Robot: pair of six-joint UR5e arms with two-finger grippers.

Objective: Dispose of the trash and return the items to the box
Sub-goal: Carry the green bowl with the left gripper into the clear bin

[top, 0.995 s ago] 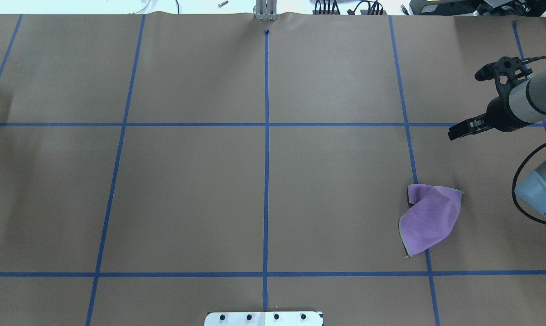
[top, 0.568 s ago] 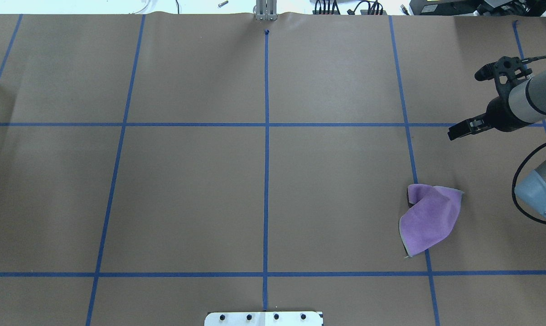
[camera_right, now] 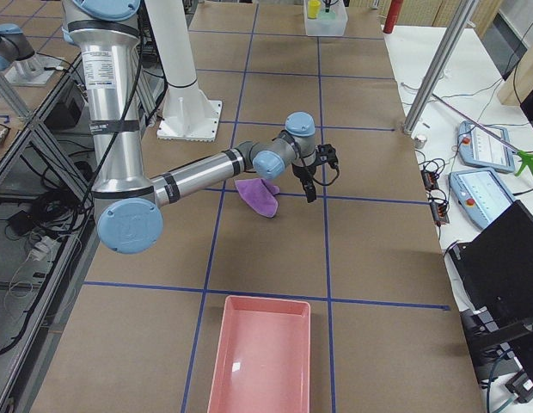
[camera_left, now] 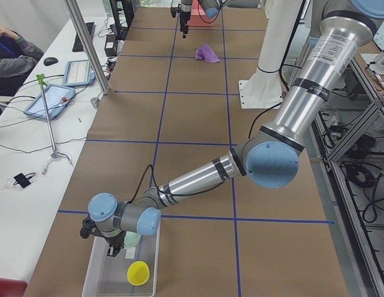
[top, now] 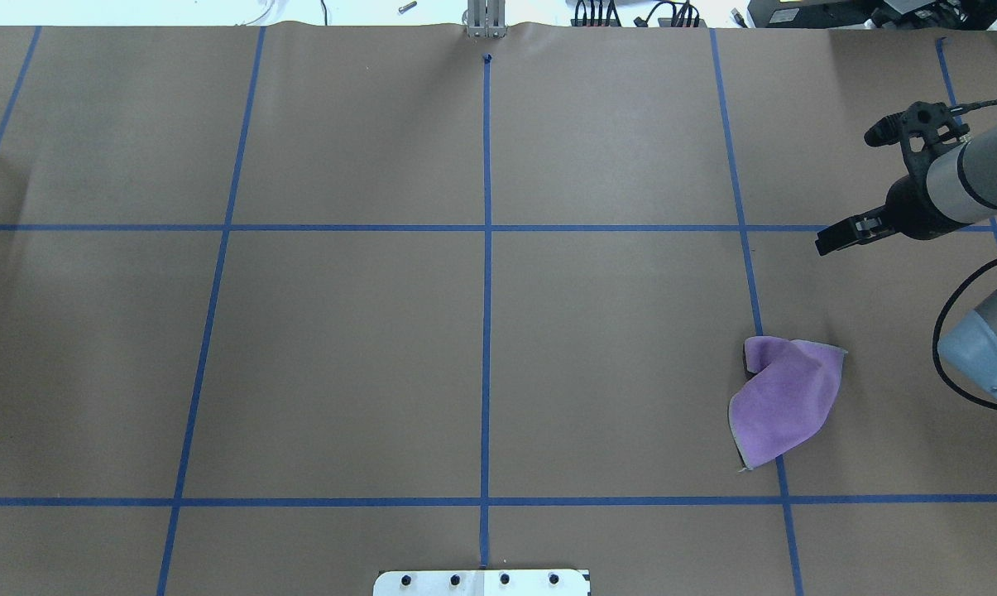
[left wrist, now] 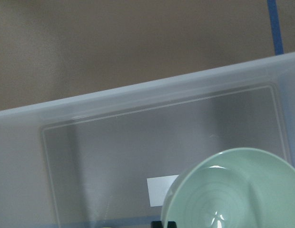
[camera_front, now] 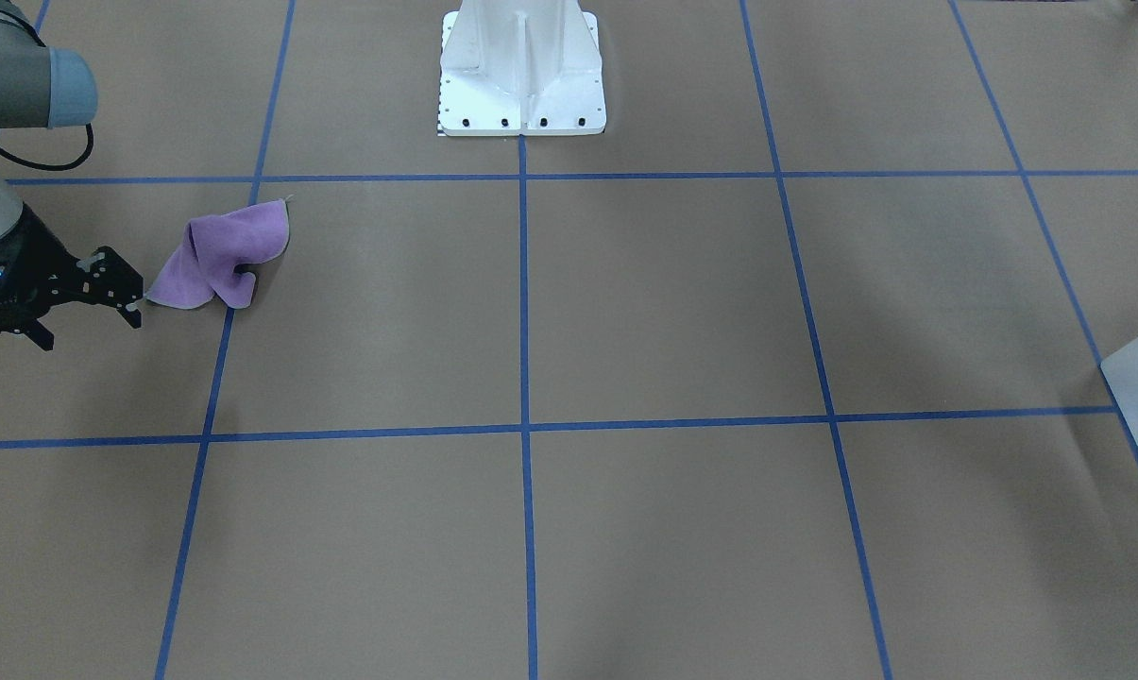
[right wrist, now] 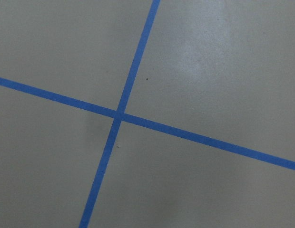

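We find the left gripper (camera_left: 111, 246) over the box (camera_left: 93, 279) at the worktop's (camera_front: 625, 312) left end; whether it is spread we cannot tell. A green bowl (left wrist: 228, 190) shows close beneath it inside the box, near a yellow cup (camera_left: 139, 272). The right gripper (camera_front: 93, 332) hovers spread and empty just beside the purple cloth (camera_front: 219, 255).

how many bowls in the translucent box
1: a pale green round bowl by the left gripper, a small yellow cup beside it. The arm may hide more.
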